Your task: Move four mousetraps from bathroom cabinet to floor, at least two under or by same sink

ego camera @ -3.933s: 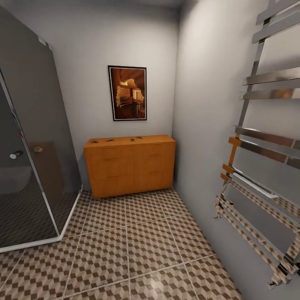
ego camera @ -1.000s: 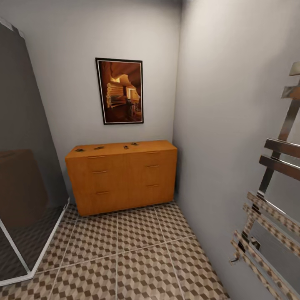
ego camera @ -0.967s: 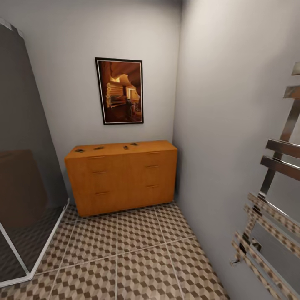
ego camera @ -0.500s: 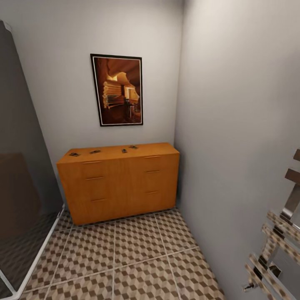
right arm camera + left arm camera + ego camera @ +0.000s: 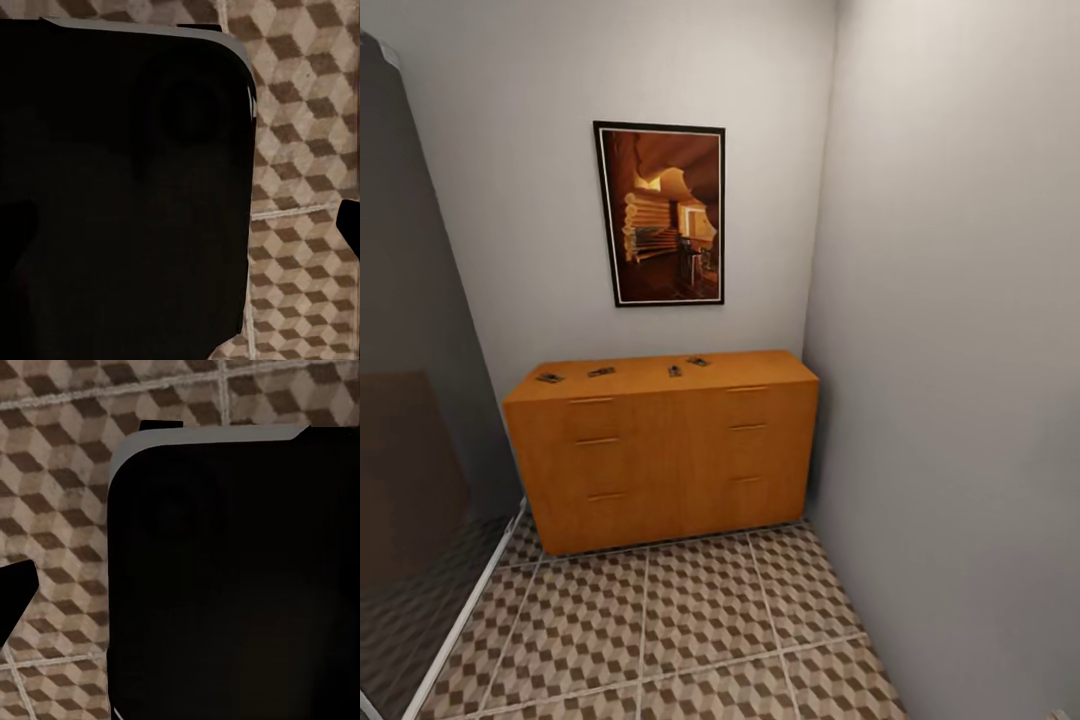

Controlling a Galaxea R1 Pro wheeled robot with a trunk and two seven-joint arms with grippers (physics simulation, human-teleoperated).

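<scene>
The orange-brown cabinet (image 5: 660,450) stands against the back wall in the head view, its drawers closed. Several tiny mousetraps lie on its top: one at the left (image 5: 550,378), one beside it (image 5: 601,372), and two near the middle (image 5: 674,371) (image 5: 698,361). The cube-patterned bathroom floor (image 5: 700,620) spreads in front of it. The sink is out of view. Each wrist view looks down on the same tiles (image 5: 60,472) (image 5: 300,112) beside a large black body of the robot (image 5: 232,585) (image 5: 120,195). A dark tip pokes in at the edge of each wrist view, too little to read the fingers.
A dark glass shower enclosure (image 5: 410,400) with a white base rail runs along the left. A grey wall (image 5: 960,400) closes the right side, meeting the cabinet's right end. A framed picture (image 5: 662,213) hangs above the cabinet. Open tiles lie between me and the cabinet.
The camera has come closer to the cabinet and swung a little, so the chrome towel rail has slid out of the picture on the right. The mousetraps lie as before.
</scene>
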